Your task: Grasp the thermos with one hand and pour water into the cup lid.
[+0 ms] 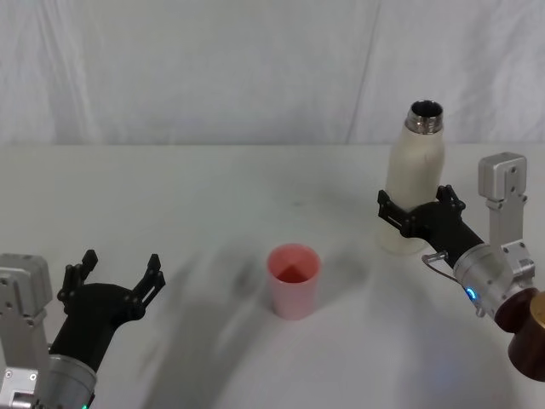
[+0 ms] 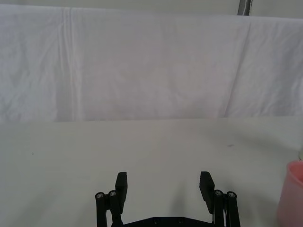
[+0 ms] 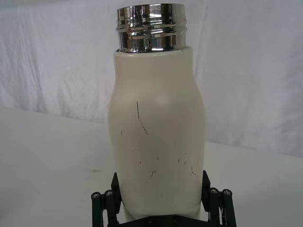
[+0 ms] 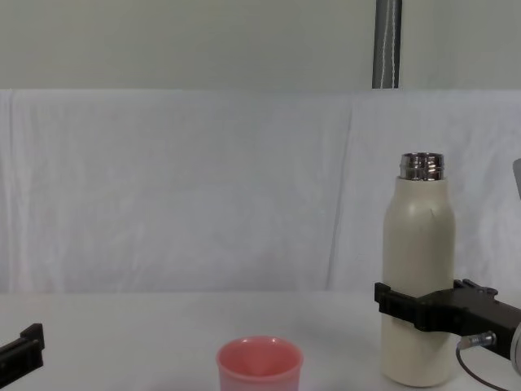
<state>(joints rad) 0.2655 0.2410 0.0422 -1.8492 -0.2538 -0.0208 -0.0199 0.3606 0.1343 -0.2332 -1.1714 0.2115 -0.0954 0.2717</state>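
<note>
1. The thermos point(image 1: 413, 183) stands upright on the right side of the white desk point(image 1: 213, 187), its cap off and its shiny steel neck point(image 3: 151, 27) open to the air.
2. The right end effector point(image 1: 419, 213) reaches in low from the robot's right, its black fingers point(image 4: 407, 305) set against either side of the bottle's lower body; the wrist view shows a finger point(image 3: 115, 187) pressed to each flank just above the base, so it holds the thermos.
3. The bottle's base rests on the desk, the bottle not tilted.
4. The cup lid point(image 1: 294, 279), pink and mouth-up, sits near the middle of the desk, well apart from the thermos and to its left in the head view.
5. From the chest camera the cup point(image 4: 260, 365) appears in the foreground, much shorter than the bottle point(image 4: 419, 277) beside it.
6. The left end effector point(image 1: 111, 285) hangs at the near left of the desk, fingers spread wide and holding nothing, with the cup's pink edge point(image 2: 291, 194) off to one side of its wrist view.
7. A white cloth backdrop point(image 4: 203, 187) hangs behind the desk.
</note>
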